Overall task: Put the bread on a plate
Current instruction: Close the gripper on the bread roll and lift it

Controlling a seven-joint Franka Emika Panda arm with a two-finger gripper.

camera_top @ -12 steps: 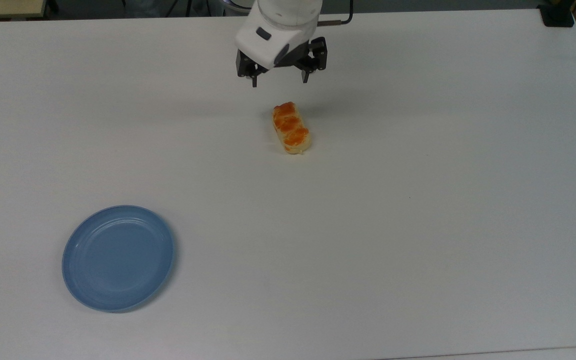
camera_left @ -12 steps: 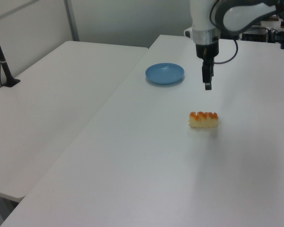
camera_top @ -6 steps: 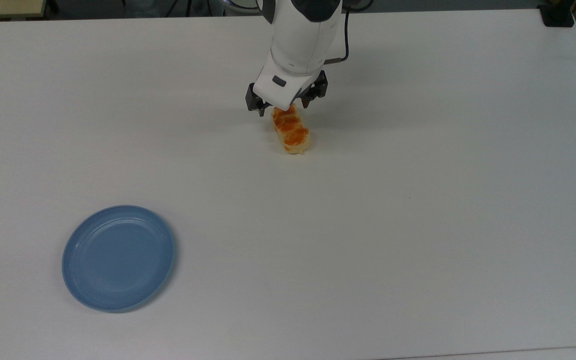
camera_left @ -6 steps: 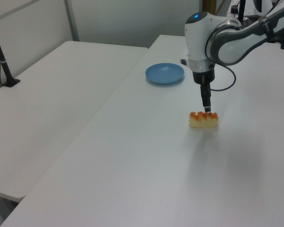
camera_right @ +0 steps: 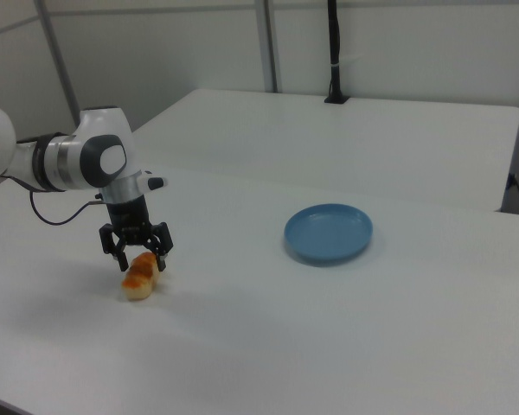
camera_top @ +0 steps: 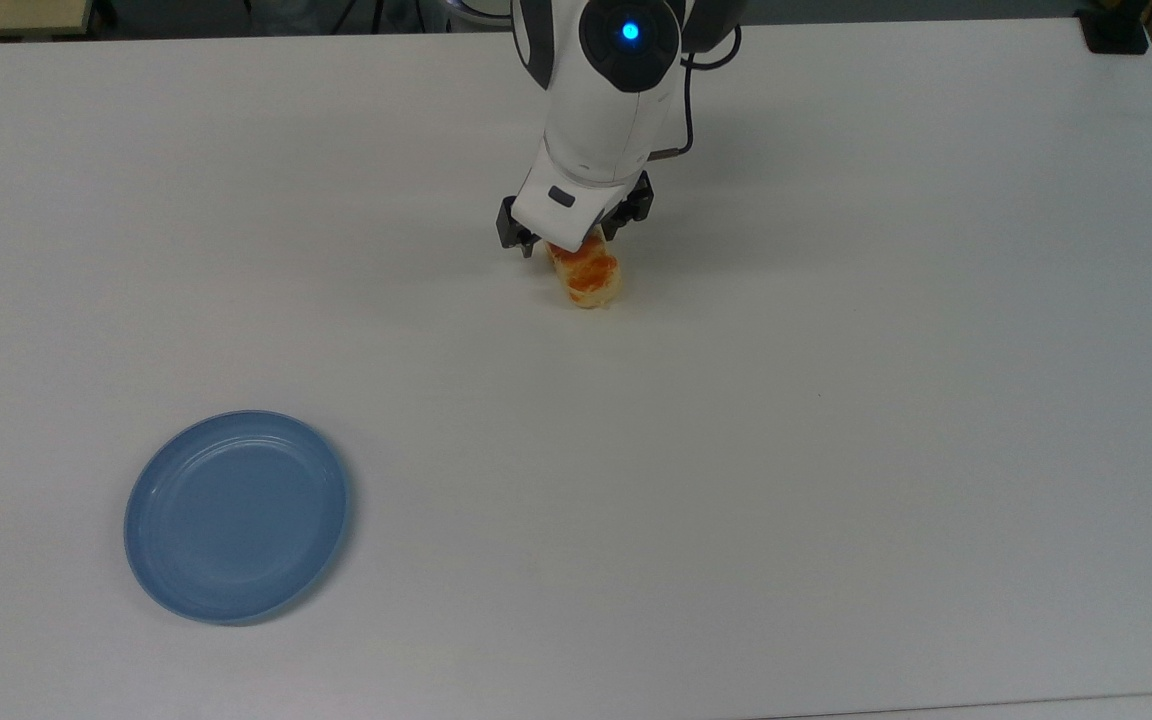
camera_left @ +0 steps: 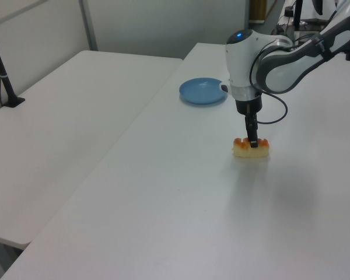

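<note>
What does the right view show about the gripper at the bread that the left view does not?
The right view shows two fingers spread apart, straddling the bread, one on each side. The left view shows the fingers lined up as one dark bar in front of the bread, reaching low along its side. Both show the gripper at the bread, which lies on the table, apart from the plate.

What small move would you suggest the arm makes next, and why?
Probably close the fingers on the bread. In the right view the gripper is open and low, a finger on either side of the loaf's far end, which lies flat on the table. The plate sits bare, well away toward the top view's lower left, so a grasp has to come before any carry.
</note>
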